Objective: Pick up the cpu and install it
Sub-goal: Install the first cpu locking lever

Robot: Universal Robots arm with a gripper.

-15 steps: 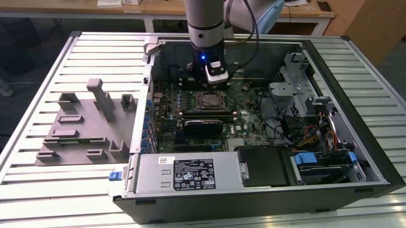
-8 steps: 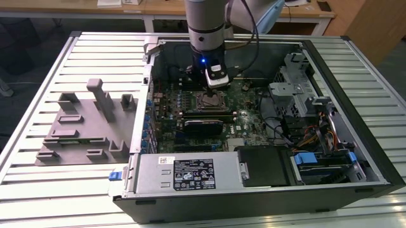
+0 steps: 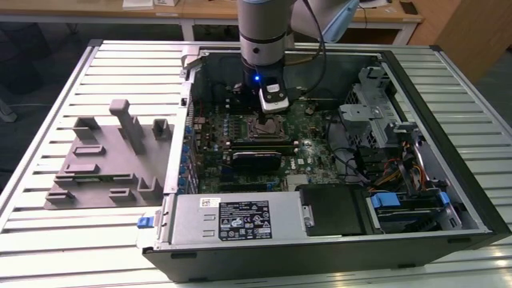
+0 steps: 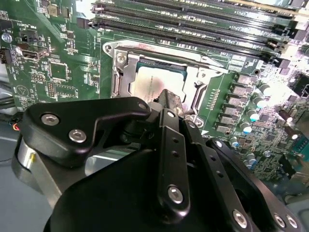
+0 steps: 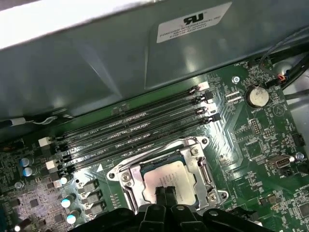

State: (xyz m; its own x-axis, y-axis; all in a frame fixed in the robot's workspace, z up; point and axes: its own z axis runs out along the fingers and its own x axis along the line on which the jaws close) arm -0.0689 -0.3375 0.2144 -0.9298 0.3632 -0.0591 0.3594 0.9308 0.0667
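Hiding part of the cpu [image 5: 166,180], the claw [image 5: 165,192] covers its edge.

The cpu [image 5: 166,180] has a pale, brushed-looking metal top with a soft sheen, seated in a socket frame [image 5: 126,175] of bright, polished metal. The motherboard [image 4: 58,72] is glossy green board with shiny solder points. The gripper [image 4: 170,99] looks like matt black metal or hard plastic, fastened with glossy silver screws. In the exterior view, the computer case [image 3: 472,198] is dark, matt painted metal, the fixture block [image 3: 104,162] is dull grey plastic, and the table [image 3: 48,228] is ribbed, light, satin metal.
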